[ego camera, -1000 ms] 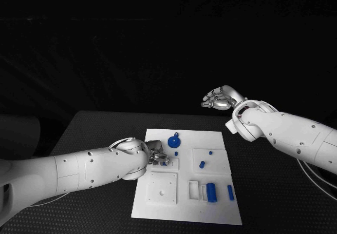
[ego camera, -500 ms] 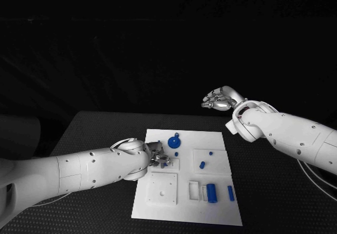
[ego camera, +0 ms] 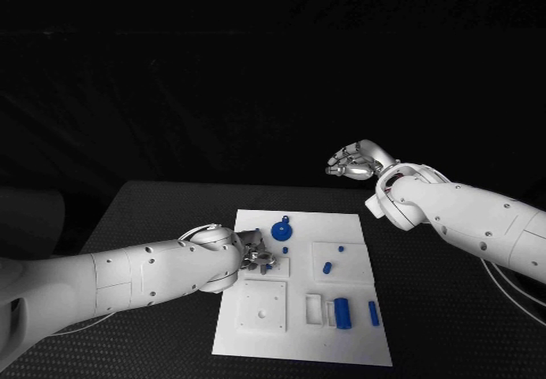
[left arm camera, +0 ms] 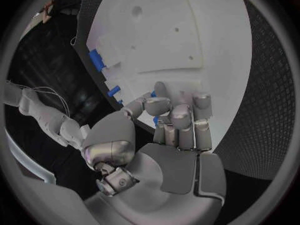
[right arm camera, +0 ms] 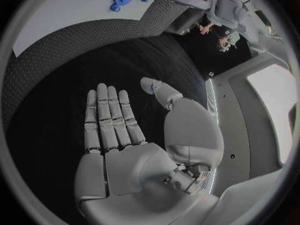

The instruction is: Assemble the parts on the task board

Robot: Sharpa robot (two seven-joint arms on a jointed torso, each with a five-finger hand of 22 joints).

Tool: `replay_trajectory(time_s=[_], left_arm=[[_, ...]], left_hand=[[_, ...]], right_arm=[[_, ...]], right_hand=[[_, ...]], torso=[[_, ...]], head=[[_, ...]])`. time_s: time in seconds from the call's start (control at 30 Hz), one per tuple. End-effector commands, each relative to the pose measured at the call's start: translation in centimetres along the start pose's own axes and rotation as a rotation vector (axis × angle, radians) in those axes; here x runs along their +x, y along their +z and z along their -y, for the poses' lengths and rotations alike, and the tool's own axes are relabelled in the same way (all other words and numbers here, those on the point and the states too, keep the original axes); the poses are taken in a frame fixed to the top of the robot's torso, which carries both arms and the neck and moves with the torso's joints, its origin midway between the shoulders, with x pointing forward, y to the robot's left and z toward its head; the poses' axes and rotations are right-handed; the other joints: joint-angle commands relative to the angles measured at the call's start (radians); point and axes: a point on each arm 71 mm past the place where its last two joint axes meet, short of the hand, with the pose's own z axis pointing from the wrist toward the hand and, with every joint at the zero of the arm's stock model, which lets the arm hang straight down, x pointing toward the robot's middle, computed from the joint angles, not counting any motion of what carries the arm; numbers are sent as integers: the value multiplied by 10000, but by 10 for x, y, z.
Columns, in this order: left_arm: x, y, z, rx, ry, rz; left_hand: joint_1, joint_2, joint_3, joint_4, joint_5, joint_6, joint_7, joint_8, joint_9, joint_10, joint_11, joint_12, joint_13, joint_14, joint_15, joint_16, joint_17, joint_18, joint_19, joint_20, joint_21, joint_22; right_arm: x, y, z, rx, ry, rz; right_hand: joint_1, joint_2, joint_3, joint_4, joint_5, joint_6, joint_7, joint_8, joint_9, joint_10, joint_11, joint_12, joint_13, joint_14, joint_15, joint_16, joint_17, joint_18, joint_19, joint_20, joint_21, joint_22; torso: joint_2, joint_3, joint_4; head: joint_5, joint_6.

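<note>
The black surface [ego camera: 159, 209] carries the white task board [ego camera: 307, 339] at its middle, and the work is at the board's far-left part, where the left hand [ego camera: 255, 254] is down over a small raised square block [ego camera: 273, 267]. Its fingers [left arm camera: 170, 116] are curled close around a small blue part [left arm camera: 155, 120], pinched at the tips just above the board, so this looks like a seating step. The next move likely calls for a straight, gentle press into the hole beneath.

The right hand [ego camera: 358, 161] hangs high beyond the board's far edge, well apart from it, half open, fingers close together and holding nothing.

Waiting on the board: a blue gear [ego camera: 282, 230] just beyond the left hand, then a short blue cylinder [ego camera: 342, 309], a slim blue bar [ego camera: 373, 313] and a little blue peg [ego camera: 327, 267].
</note>
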Motion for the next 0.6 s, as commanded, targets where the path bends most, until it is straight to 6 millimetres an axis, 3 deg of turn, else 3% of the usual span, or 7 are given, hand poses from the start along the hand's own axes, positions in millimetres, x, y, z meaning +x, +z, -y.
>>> replay_trajectory(time_s=[0.03, 0.33, 0.6], left_arm=[[1, 1, -1, -140, 17, -161], [0, 1, -4, -239, 10, -77], [-2, -1, -8, -291, -7, -11]], left_hand=[[-71, -411, -242, 83, -183, 36, -165, 55, -41, -274, -138, -102, -85, 6, -141, -90, -30, 108, -43, -1288, -76, 137], [133, -1406, -281, 726, -875, -216, -96, 112, -158, -249, -68, -309, -381, -63, -103, -281, -141, 125, -76, -1288, -178, 117], [311, -1746, -190, 1066, -974, -280, -86, 174, -197, -223, -63, -324, -467, -51, -100, -299, -162, 127, -48, -1289, -194, 119]], right_arm=[[1, 0, 0, -31, 9, -123], [0, -1, 0, -19, 10, -125], [-1, -1, 1, -9, 3, -86]], right_hand=[[7, 61, -59, 17, 35, -72, 26, 46, -14, 67, -27, -44, -4, -40, 67, -43, -16, 78, -77, 26, -37, 19], [8, 24, -77, 4, 61, -99, 36, 39, -32, 53, -19, -77, -9, -79, 85, -71, -26, 70, -113, 31, -62, 31], [15, -2, -89, -1, 67, -132, 50, 28, -49, 32, -6, -110, -11, -115, 104, -97, -36, 61, -151, 36, -85, 45]], torso=[[-6, -4, 5], [-5, -7, 5], [-5, -7, 7]], head=[[-21, 8], [-41, 1], [-30, 13]])
